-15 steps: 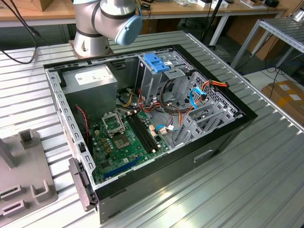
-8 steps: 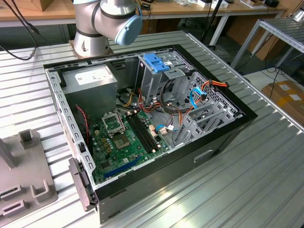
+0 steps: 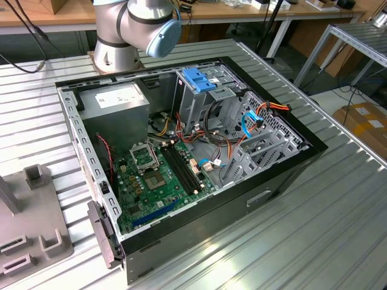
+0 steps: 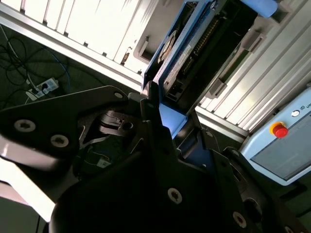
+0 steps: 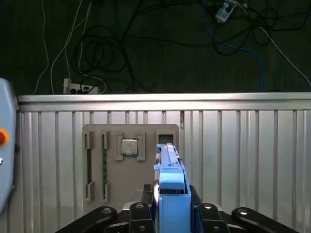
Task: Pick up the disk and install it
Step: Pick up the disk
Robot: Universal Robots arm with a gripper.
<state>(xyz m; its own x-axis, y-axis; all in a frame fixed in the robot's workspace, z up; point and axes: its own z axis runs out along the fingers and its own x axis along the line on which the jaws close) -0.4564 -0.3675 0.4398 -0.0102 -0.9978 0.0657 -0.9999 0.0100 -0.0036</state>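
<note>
Blue-framed disk (image 5: 168, 162) sits clamped in the end effector (image 5: 169, 190) (above the ribbed table (image 5: 243, 145)).

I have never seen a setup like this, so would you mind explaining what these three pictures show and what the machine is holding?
The machine is a single robot arm whose base stands on a ribbed metal table. The exterior view comes from a camera off the arm. It shows an open computer case lying on the table, with a green circuit board, a grey power-supply box and a metal drive cage with a blue latch inside. The two wrist views come from cameras riding on the arm, looking past its tool. In both wrist views the tool is shut on the disk, a flat drive in a blue plastic frame. In the first wrist view, a grey parts tray with a small square chip lies on the table beyond it.
</note>
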